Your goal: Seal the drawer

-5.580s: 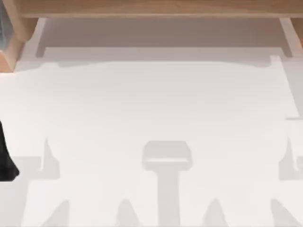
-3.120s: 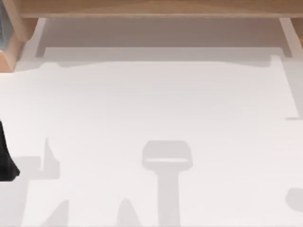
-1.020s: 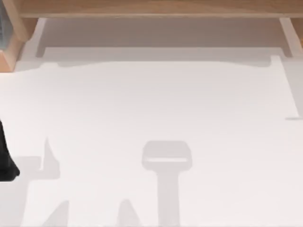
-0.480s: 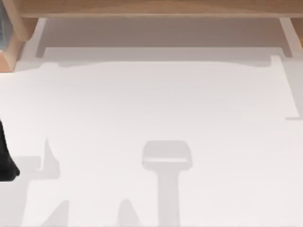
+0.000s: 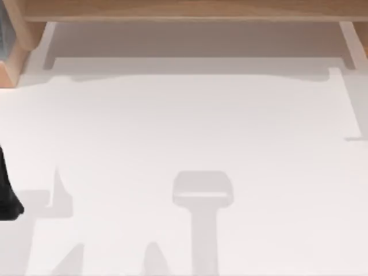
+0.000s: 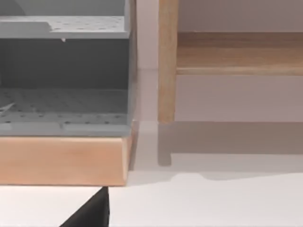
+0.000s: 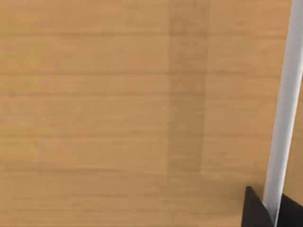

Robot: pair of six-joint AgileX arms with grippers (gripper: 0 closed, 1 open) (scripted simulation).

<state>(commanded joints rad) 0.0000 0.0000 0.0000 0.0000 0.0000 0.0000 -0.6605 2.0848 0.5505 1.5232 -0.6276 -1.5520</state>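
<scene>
Over to the left gripper first: down low at the left edge of the table, a dark wedge just above the white surface. Grip state there: cannot tell.

Straight ahead of it and just beyond, a grey shelf unit. Open-fronted, by the look of it: grey perforated inside open to view above a pale wood front panel. Front panel square-on to the left gripper, long axis lying level along the table, face turned back towards the gripper. From above, seen as a wood-and-grey corner at the far left, jutting forward past the wooden frame along the table's far edge. Apart from the left gripper, no contact.

Beside the shelf unit, a bit farther from that gripper, an upright wooden post with a shelf board running off behind it.

Now the right gripper: pressed in very close to a wood-grain panel, grain running across. White bar standing nearly upright over that panel, its lower end passing between the dark parts of the gripper. Clamped or merely straddling: cannot tell. Which part of the furniture this panel belongs to: cannot tell either.
</scene>
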